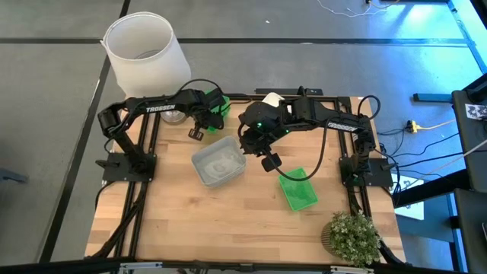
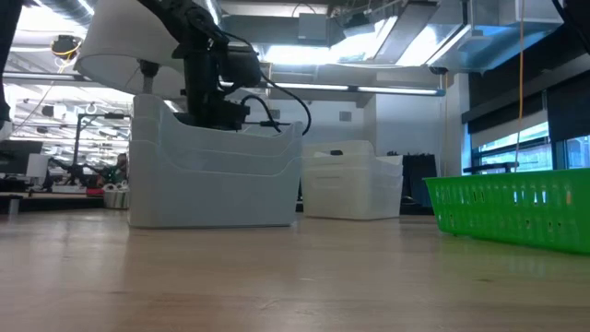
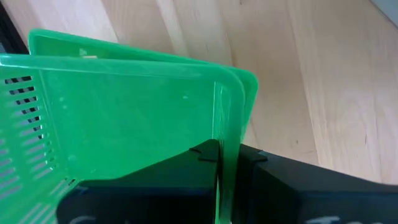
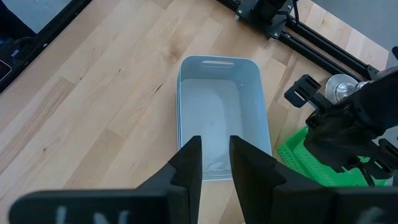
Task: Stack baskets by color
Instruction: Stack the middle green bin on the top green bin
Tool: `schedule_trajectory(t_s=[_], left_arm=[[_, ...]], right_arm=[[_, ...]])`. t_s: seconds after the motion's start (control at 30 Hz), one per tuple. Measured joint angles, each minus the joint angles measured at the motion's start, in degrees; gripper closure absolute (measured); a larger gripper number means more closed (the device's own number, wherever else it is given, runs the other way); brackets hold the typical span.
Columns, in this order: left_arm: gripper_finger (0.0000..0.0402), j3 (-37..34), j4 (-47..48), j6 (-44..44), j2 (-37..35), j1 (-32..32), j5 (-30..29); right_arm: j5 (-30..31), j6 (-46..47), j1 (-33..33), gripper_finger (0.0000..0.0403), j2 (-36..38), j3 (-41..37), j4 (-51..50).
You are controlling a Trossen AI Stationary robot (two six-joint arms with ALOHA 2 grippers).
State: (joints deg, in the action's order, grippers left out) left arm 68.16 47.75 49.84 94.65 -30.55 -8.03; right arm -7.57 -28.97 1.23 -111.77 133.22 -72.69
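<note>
My left gripper is at the far middle of the table, shut on a green basket. A second green rim shows close behind that basket. My right gripper hangs open, high above the table, just right of a translucent grey basket, which stands on its base at mid-table. Another green basket stands on its base toward the near right. A white basket shows partly behind the right arm. My left gripper pinches a thin wall of the green basket near a rounded corner. One finger is on each face of the wall. The fingers come steeply from above. Whether the basket is clear of the table, I cannot tell.
A big white lampshade stands near the table's far left corner. A small potted plant stands at the near right corner. The lamp's round metal base sits by the left arm. Bare wood lies along the near edge.
</note>
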Motion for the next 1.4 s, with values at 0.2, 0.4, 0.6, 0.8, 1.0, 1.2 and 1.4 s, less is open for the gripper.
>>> schedule_trajectory(t_s=[0.2,0.4,0.6,0.8,1.0,1.2,1.4], left_arm=[[0.0401,0.0,0.01,0.16,0.0,-0.25,1.55],[0.0401,0.0,0.2,0.18,0.0,0.41,2.08],[0.0401,0.0,0.18,1.73,-0.02,0.73,2.36],[0.0395,0.0,-0.35,1.99,-0.02,0.73,2.88],[0.0371,0.0,-0.27,1.67,-0.02,0.71,1.23],[0.0357,0.0,-0.24,1.28,-0.04,0.73,-5.65],[0.0357,0.0,-0.39,0.24,-0.04,1.01,-6.58]], right_arm=[[0.0,0.0,0.0,0.032,0.0,-0.01,0.0],[-0.01,0.0,0.0,0.032,0.0,-0.01,-0.02],[-0.01,0.0,0.0,0.032,0.0,0.0,-0.02],[0.0,0.0,0.0,0.032,0.0,0.0,-0.02],[0.0,-0.02,0.0,0.032,0.0,-0.01,-0.02],[0.0,-0.02,0.0,0.032,0.0,-0.01,-0.02],[0.0,-0.02,0.0,0.032,0.0,0.0,-0.04]])
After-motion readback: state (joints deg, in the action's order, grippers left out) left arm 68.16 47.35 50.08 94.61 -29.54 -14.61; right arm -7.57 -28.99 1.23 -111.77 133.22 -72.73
